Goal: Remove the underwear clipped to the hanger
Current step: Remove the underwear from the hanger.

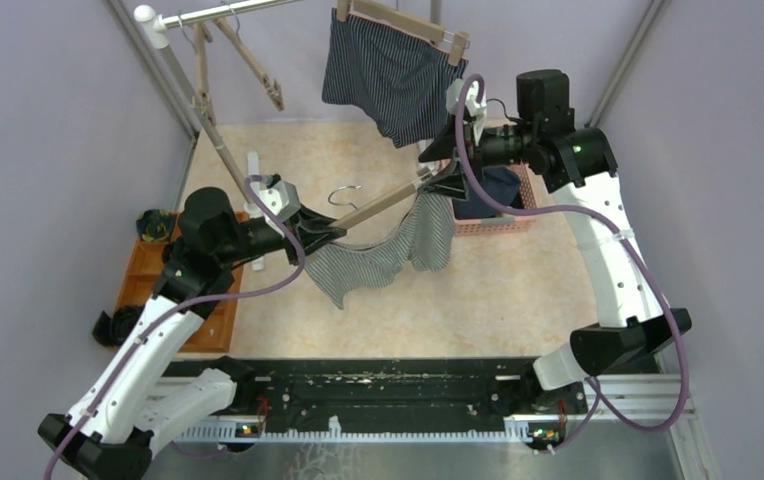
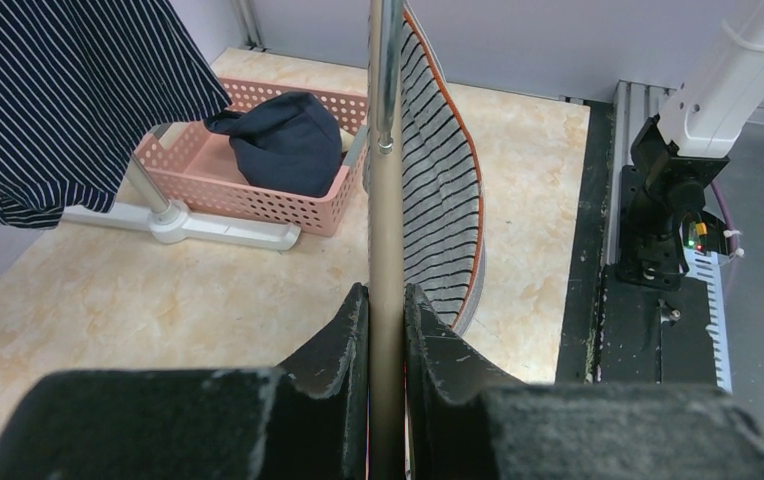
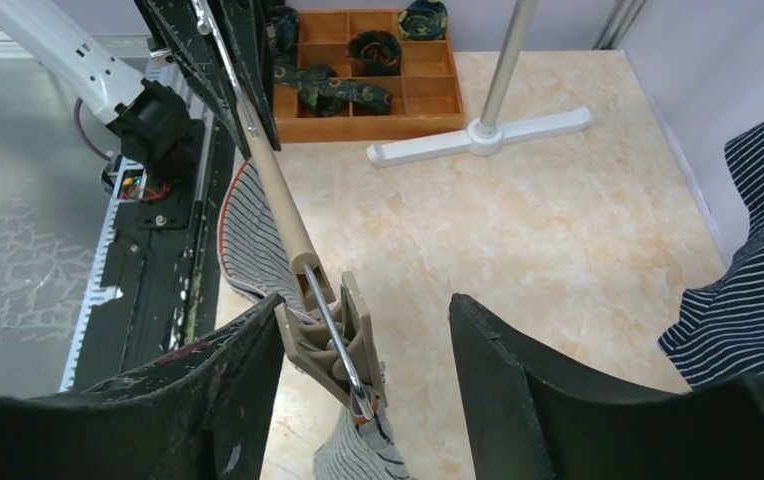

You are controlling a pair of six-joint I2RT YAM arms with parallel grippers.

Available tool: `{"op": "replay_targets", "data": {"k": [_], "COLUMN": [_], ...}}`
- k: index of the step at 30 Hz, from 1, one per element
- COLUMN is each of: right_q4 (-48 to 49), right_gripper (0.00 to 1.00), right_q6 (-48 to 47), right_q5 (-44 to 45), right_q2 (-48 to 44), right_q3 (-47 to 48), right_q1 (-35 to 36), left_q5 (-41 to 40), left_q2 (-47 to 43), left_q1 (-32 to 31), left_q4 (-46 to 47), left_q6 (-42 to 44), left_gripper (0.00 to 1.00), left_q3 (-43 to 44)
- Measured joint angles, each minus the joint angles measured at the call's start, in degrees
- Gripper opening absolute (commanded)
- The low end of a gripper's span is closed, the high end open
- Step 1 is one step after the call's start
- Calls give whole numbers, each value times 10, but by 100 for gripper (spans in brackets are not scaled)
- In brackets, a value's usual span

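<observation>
Grey underwear (image 1: 378, 262) hangs mid-table from a wooden hanger (image 1: 388, 203) that the two arms hold up between them, tilted, with its low end to the left. Nearest me, along the table's near edge, runs a black rail (image 1: 388, 385). A broad stretch of beige table shows between it and the drooping hem.

The left gripper (image 1: 330, 232) is clamped narrow on the bar's low end, with both fingers pressed flat to the wood. From there the grey underwear sags, and its orange-edged waistband bows away from the bar. Whether anything pins it at this end I cannot tell.

At the high end a clip (image 3: 333, 340) bites the cloth. The right gripper (image 1: 436, 178) stands wide around that clip. One finger (image 3: 248, 370) is just beside it or touching it, and there is a clear gap to the other finger.

To the left, close to the wall, lies a wooden tray (image 1: 143, 270) with dark bundles (image 3: 373, 45) in its compartments. To the right, just behind the hanger's high end, a pink basket (image 1: 518, 222) holds a navy pair (image 1: 493, 190).

Further back the rack's white foot (image 1: 255, 170) rests on the table and its pole (image 1: 220, 145) leans up to the rail (image 1: 228, 12). Pinstriped underwear (image 1: 388, 75) is clipped to another hanger there. Its lower edge hangs just above and behind the right gripper, with little room between them. Purple walls close in on both sides.
</observation>
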Motion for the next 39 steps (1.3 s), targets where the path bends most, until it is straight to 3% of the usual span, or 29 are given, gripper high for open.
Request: {"op": "replay_targets", "data": {"k": [7, 10, 27, 29, 31, 32, 39], "right_q4": [6, 9, 8, 8, 6, 6, 20], "right_gripper": [58, 64, 54, 47, 9, 0, 0], "right_q6": [5, 9, 3, 0, -3, -7, 9], "right_q5": [0, 0, -9, -10, -11, -12, -19], "right_q2": [0, 0, 0, 0, 0, 0, 0], "right_q3": [0, 0, 0, 0, 0, 0, -5], "right_q1": [0, 0, 0, 0, 0, 0, -1], "left_q5": [-4, -4, -9, -10, -11, -13, -14], "left_q2": [2, 5, 11, 13, 15, 16, 17], "left_q1": [0, 0, 0, 0, 0, 0, 2], "left_q4": [0, 0, -1, 0, -1, 0, -4], "left_q6": [0, 0, 0, 1, 1, 1, 5], "left_gripper": [0, 0, 0, 0, 0, 0, 0], "left_q3": [0, 0, 1, 2, 2, 2, 2]}}
